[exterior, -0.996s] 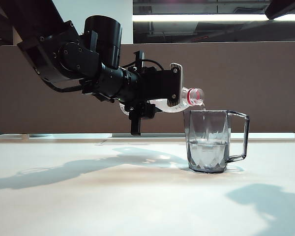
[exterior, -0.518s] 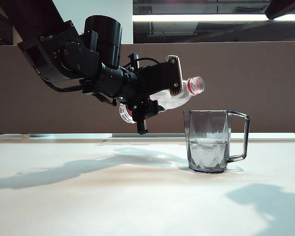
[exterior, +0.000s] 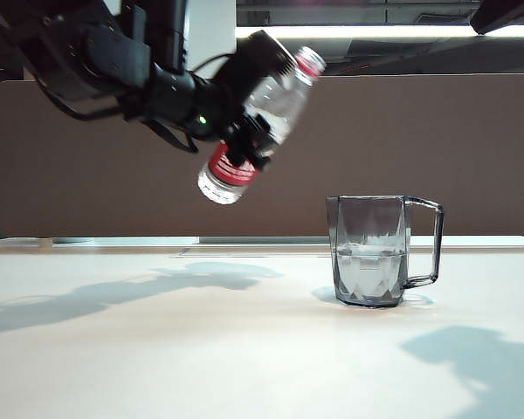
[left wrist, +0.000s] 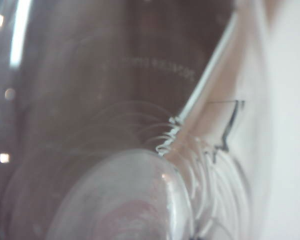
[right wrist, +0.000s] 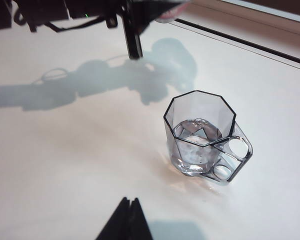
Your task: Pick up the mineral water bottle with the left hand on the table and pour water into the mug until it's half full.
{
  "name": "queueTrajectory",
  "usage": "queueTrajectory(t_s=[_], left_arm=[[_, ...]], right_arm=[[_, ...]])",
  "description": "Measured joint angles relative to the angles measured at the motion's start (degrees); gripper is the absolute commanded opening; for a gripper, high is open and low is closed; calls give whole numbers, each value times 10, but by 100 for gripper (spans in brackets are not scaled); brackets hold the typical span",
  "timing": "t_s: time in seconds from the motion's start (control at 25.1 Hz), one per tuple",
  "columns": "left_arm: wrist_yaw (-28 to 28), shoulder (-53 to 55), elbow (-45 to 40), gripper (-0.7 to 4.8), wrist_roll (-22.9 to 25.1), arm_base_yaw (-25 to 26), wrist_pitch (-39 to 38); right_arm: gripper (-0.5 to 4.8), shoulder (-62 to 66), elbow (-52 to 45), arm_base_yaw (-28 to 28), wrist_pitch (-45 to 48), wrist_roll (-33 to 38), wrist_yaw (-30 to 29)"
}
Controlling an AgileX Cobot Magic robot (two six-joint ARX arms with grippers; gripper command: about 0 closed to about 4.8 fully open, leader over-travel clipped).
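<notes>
In the exterior view my left gripper (exterior: 260,96) hangs high above the table (exterior: 157,349), shut on the mineral water bottle (exterior: 278,103). The bottle is tilted, its open red-ringed neck up and to the right, its base down to the left. It is up and to the left of the mug (exterior: 371,253) and well apart from it. The mug (right wrist: 200,132) stands upright, handle to the right, with water up to about half its height. The blurred bottle (left wrist: 130,200) fills the left wrist view. My right gripper (right wrist: 129,201) is shut and empty, above the table on the near side of the mug.
A brown partition (exterior: 419,140) runs behind the table's far edge. My left arm (right wrist: 90,10) crosses the far part of the right wrist view and casts a long shadow on the tabletop.
The left wrist has rolled back. The bottle has swung from lying level with its mouth at the mug's rim to neck-up, and has risen and moved left, away from the mug.
</notes>
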Motion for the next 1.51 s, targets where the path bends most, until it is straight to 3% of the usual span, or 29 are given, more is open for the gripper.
queueTrajectory(t_s=[0.2,0.56,0.8,1.0,1.28,1.51], left_arm=[[-3,-40,1,179,-117,15,-30],[0,-70,-47,179,-275,33,-27],[-1,-110,-154,179,-390,75,56],[-2,-140,-235,179,-430,84,78],[0,-162,-355,179,-485,85,172],[0,-162,-388,179,-486,85,179]], right_arm=[[-8,0,0,0,0,0,0],[-8,0,0,0,1,0,0],[-8,0,0,0,1,0,0],[-8,0,0,0,1,0,0],[-8,0,0,0,1,0,0],[-8,0,0,0,1,0,0]])
